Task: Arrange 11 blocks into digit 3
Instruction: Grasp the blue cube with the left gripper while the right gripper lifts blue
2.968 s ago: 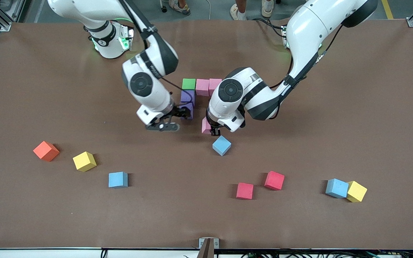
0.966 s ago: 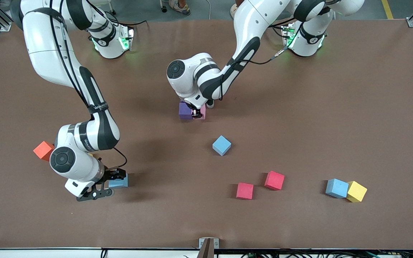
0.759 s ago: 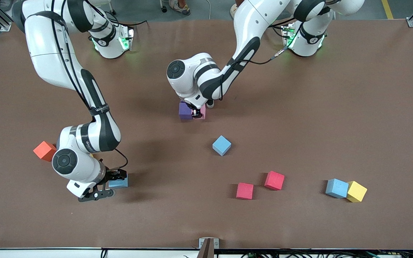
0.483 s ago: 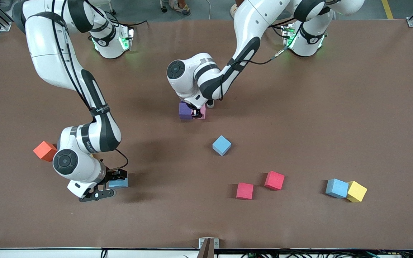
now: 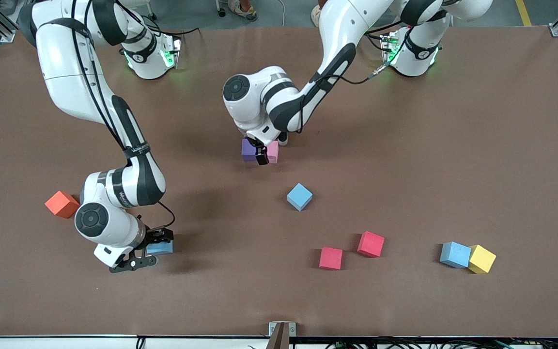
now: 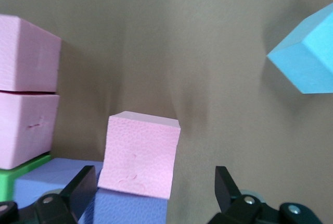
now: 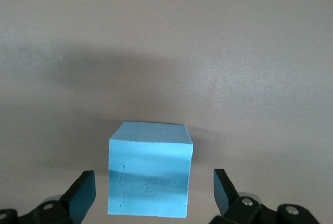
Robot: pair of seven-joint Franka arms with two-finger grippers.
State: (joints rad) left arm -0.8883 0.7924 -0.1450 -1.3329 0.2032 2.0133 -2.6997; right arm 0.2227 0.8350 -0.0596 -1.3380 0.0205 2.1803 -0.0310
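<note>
The left gripper (image 5: 261, 158) has just let go: its jaws now stand wide around the small pink foam cube (image 6: 139, 153), set touching the purple foam cube (image 5: 248, 150) at its 3 o'clock in the front view, so the middle bar of the 3 has begun. The right gripper (image 5: 150, 247), jaws wide, straddles a light blue foam cube (image 7: 150, 176), probably the next pick.

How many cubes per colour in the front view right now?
light blue: 3
red: 2
purple: 1
pink: 1
yellow: 1
orange: 1
Total: 9. The left arm covers more.
</note>
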